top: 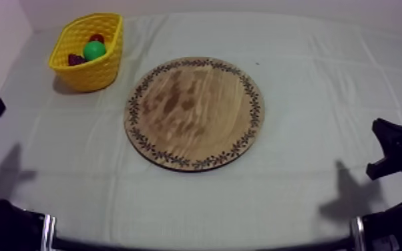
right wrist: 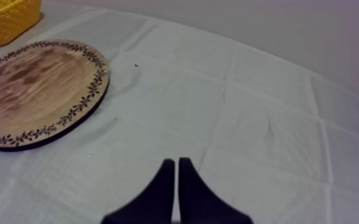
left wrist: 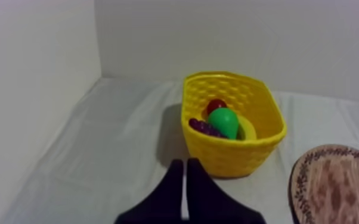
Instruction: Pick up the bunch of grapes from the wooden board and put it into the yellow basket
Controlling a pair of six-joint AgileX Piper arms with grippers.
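We count one yellow basket (top: pixel 87 75) at the upper left of the frame and one wooden board (top: pixel 193 113) at the middle. Fruit, all inside the basket: one bunch of grapes (top: pixel 76 60), one pear (top: pixel 94 50), one small red fruit (top: pixel 97 38). The left wrist view adds one yellow piece (left wrist: pixel 248 128) beside the pear, kind unclear to us, so we get four items in the basket. Grippers: two, left gripper (left wrist: pixel 185 162) and right gripper (right wrist: pixel 176 161). One cloth (top: pixel 310 80) over the table
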